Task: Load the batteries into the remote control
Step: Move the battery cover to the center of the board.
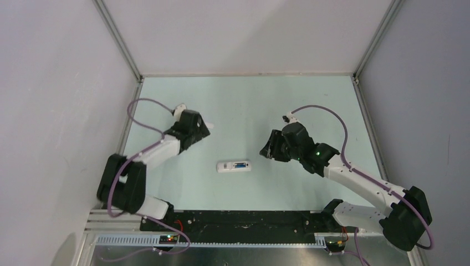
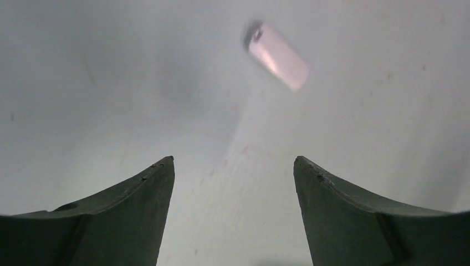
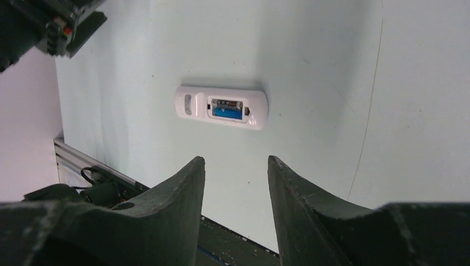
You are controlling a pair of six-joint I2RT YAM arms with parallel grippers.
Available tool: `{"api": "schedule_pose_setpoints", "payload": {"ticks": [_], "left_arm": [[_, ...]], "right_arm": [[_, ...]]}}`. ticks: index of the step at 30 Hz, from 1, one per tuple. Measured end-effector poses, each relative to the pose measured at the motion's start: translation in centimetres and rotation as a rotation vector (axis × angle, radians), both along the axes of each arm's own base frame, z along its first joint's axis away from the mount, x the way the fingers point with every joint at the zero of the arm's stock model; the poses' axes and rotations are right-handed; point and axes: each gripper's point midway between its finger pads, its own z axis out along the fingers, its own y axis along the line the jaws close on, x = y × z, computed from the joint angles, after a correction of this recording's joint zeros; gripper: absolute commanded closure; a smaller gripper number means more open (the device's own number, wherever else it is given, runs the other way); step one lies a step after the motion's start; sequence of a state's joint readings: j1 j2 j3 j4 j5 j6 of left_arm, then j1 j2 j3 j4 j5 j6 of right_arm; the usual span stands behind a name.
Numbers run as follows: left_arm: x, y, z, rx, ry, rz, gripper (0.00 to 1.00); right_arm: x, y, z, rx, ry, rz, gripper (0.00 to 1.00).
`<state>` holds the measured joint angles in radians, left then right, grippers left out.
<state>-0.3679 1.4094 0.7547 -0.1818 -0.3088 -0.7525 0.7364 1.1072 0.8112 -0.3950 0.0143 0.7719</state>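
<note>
Left pincer [image 2: 234, 159] was spread and empty, a pale piece [image 2: 277, 55] lying beyond its tips. Right pincer [image 3: 235, 158] hung half-spread, empty. The remote [image 3: 221, 107] lay ahead of it, batteries [image 3: 227, 106] in the open bay. Risk: a clumsy nudge could jolt them loose.

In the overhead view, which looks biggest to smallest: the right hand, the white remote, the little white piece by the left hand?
1. right hand, though raised nearer the camera
2. remote control
3. little white piece
</note>
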Motion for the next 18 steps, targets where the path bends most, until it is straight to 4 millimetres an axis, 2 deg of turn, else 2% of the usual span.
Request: {"api": "schedule_pose_setpoints", "payload": {"ticks": [3, 7, 11, 18], "left_arm": [[3.3, 0.2, -0.2, 0.048, 0.021, -0.018, 0.17], [6.0, -0.4, -2.0, 0.088, 0.077, -0.065, 0.17], [7.7, -1.0, -3.2, 0.1, 0.108, -0.081, 0.19], [9.5, -1.7, -3.5, 0.053, 0.108, -0.033, 0.21]], "right_arm": [[0.7, -0.2, 0.2, 0.012, -0.012, -0.014, 0.5], [1.5, -0.5, 0.2, 0.021, -0.01, -0.029, 0.5], [2.0, -0.7, 0.3, 0.028, -0.012, -0.043, 0.5], [2.4, -0.3, -0.3, 0.035, 0.003, -0.035, 0.5]]}}
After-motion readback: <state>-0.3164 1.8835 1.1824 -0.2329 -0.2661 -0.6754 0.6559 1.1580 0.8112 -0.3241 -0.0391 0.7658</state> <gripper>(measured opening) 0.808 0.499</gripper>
